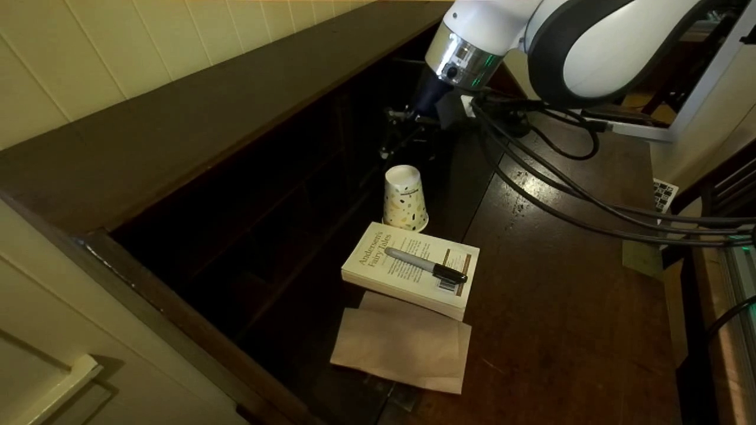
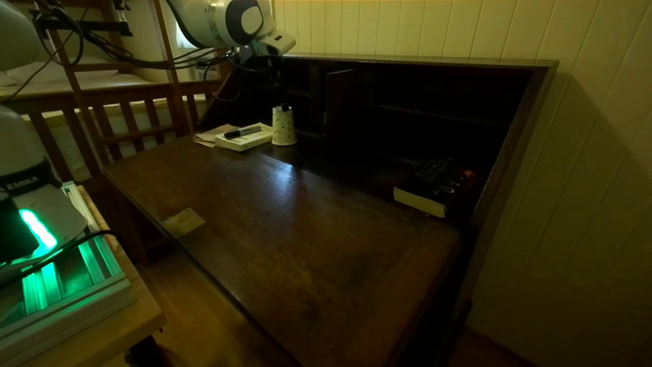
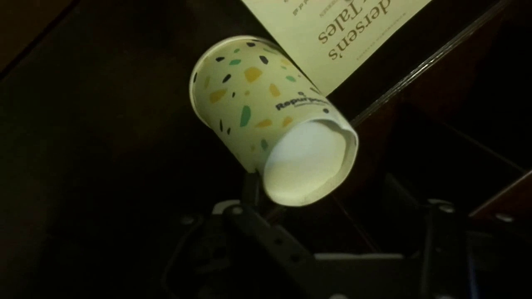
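On the dark wooden counter (image 1: 543,307), an upturned paper cup (image 1: 406,203) stands, axis vertical, just below the wide-spread hand (image 1: 409,155).

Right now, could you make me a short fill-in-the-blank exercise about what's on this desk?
The book is titled "Andersen's Fairy ____".
The cup stands upside ____.
The marker, lying on the book, has a ____ cap.
Among these three, the gripper is nearest the ____.

Missing words: Tales; down; black; cup.
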Action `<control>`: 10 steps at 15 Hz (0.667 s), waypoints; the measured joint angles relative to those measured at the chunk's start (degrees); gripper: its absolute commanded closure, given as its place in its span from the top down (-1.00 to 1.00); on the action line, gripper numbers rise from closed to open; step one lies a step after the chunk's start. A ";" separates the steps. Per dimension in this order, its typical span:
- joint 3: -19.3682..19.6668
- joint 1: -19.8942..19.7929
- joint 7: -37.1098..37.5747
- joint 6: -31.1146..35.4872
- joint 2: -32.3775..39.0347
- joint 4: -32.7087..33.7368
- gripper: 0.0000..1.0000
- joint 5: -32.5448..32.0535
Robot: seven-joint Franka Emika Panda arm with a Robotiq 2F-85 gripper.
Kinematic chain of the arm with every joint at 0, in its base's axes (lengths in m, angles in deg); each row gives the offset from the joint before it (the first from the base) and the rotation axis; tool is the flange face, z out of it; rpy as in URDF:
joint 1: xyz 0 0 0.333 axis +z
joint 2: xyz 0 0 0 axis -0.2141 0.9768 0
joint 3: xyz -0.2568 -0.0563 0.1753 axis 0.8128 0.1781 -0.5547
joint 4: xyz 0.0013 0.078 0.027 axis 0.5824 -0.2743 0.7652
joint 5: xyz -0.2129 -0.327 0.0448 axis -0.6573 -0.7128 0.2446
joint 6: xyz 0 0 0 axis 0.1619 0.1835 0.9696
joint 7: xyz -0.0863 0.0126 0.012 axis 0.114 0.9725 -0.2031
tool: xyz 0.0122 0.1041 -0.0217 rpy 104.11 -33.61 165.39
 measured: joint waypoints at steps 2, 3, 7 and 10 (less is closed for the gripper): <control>-2.49 -2.84 -1.29 -0.96 0.00 0.00 -0.33 0.14; -3.57 -4.07 -1.74 -1.35 0.00 0.00 -0.49 0.15; -7.03 -7.64 -3.04 -3.43 0.00 0.00 0.02 0.15; -9.00 -9.59 -3.42 -4.02 -0.01 -0.01 0.28 0.15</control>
